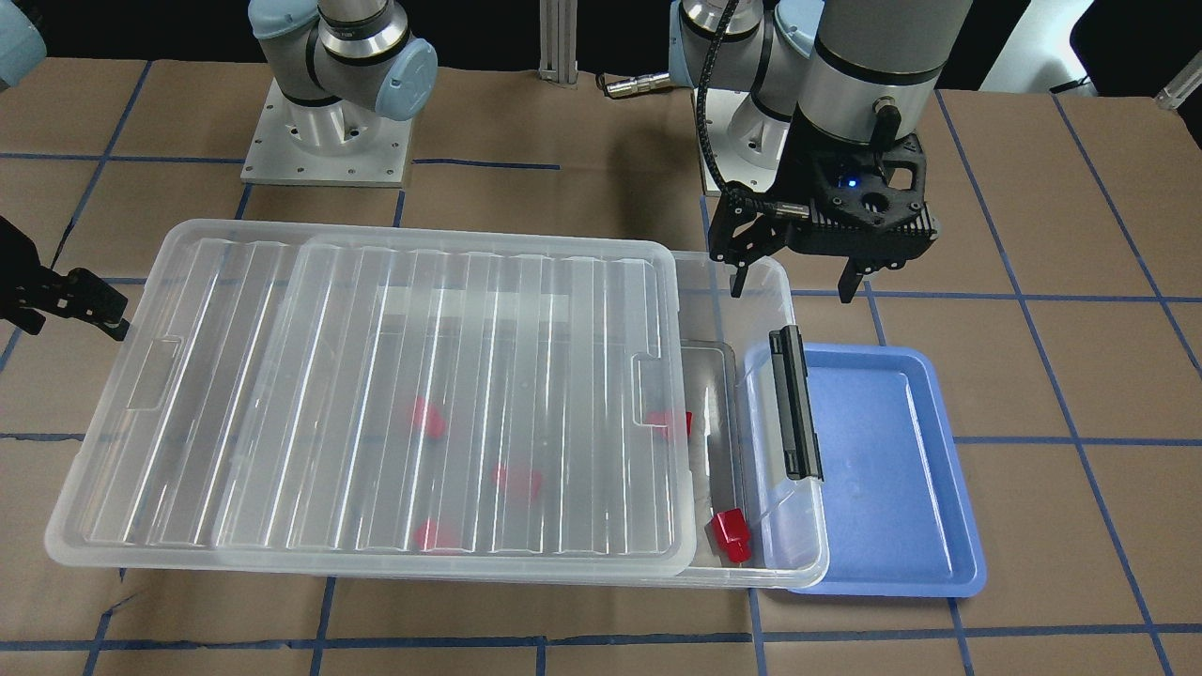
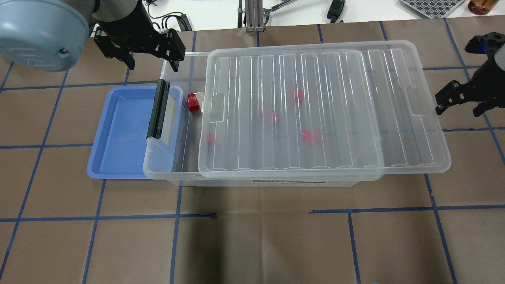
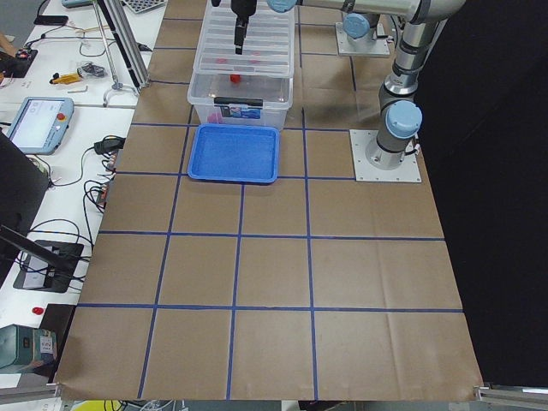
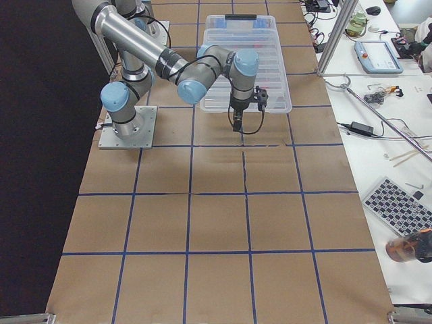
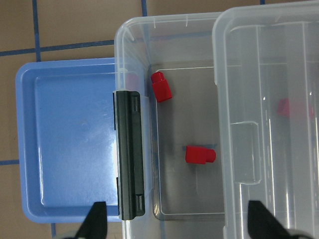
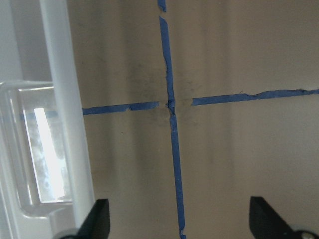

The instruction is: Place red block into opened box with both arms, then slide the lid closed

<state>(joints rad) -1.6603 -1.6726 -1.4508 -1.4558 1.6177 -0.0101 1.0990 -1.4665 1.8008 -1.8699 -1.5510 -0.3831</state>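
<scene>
The clear box [image 2: 165,174] lies across the table with its black latch bar [image 2: 158,109] toward my left. The ribbed lid [image 2: 323,110] rests on it, shifted toward my right, so a gap stays uncovered at the latch end. One red block [image 2: 193,102] lies bare in that gap, and a second red block [image 5: 199,155] sits near the lid's edge. Others show dimly through the lid. My left gripper [image 2: 152,59] hangs open and empty over the box's far latch corner. My right gripper [image 2: 459,109] is open and empty just off the lid's other short end [image 6: 65,124].
A blue tray [image 2: 118,130] lies flat beside the latch end, partly under the box rim. Both arm bases [image 1: 324,141] stand along the table's robot side. Blue tape lines grid the brown table. Cables and devices line benches beyond the table edges.
</scene>
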